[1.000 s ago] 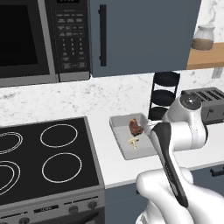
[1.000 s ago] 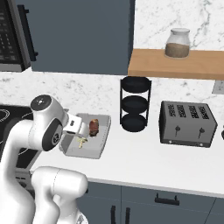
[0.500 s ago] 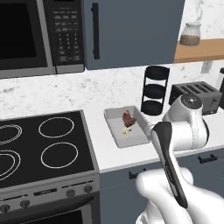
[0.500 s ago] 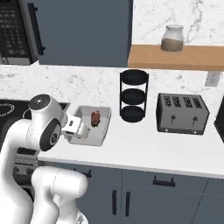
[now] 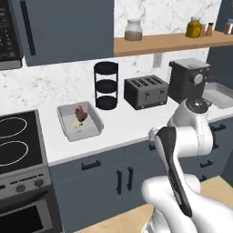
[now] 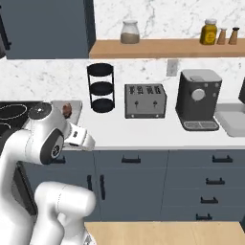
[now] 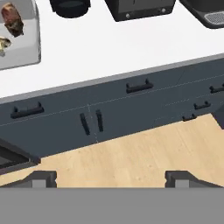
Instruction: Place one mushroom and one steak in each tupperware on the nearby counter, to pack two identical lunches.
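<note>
One pale grey tupperware (image 5: 89, 130) sits on the white counter (image 5: 129, 122) beside the stove, holding a brown steak (image 5: 80, 112) and a pale mushroom (image 5: 77, 127). In the hand view that tub (image 7: 27, 56) is at the top left, with the steak (image 7: 12, 19) and the mushroom (image 7: 3, 43) inside. A second tupperware (image 5: 221, 94) lies to the right of the coffee machine, and its inside looks empty. My gripper (image 7: 111, 178) is open and holds nothing. It hangs in front of the dark drawer fronts, over the wooden floor.
A black tiered stand (image 5: 105, 85), a toaster (image 5: 145, 91) and the black-and-grey coffee machine (image 5: 188, 80) stand along the back of the counter. The stove (image 5: 16, 136) is at the left. A wooden shelf (image 5: 168, 42) carries jars.
The base has driven to the right, so the whole scene has slid left. The coffee machine and the second tupperware have come into view.
</note>
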Motion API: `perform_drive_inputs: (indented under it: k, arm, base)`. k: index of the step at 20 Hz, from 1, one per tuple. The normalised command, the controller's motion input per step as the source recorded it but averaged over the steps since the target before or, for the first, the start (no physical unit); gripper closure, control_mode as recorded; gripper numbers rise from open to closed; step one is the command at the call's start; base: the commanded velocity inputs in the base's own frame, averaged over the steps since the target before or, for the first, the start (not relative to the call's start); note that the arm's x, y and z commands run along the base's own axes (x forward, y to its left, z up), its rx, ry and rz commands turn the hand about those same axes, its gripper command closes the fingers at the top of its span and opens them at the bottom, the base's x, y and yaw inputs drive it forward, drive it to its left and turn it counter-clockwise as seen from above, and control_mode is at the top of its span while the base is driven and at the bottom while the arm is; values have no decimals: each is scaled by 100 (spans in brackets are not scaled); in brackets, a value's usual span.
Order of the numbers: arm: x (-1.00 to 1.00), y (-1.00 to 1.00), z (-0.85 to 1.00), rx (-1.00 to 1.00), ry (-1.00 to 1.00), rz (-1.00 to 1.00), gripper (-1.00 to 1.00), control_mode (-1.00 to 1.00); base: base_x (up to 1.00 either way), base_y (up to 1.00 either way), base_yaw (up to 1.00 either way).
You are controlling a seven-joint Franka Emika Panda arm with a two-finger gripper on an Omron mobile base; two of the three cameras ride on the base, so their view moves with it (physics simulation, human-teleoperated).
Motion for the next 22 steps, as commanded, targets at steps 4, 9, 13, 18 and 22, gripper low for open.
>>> perform_drive_inputs:
  k: [4,9,13,18,22]
  arm:
    - [0,0,0,0,0,0,-100,100]
    - [0,0,0,0,0,0,-100,100]
    - [0,0,0,0,0,0,-100,100]
    - [0,0,0,0,0,0,-100,100]
    - [0,0,0,0,0,0,-100,100]
  base:
    - [-41,-100,-34]
    - [-7,-100,-18]
    - [14,-100,-2]
    - [36,-100,5]
    - [40,-100,18]
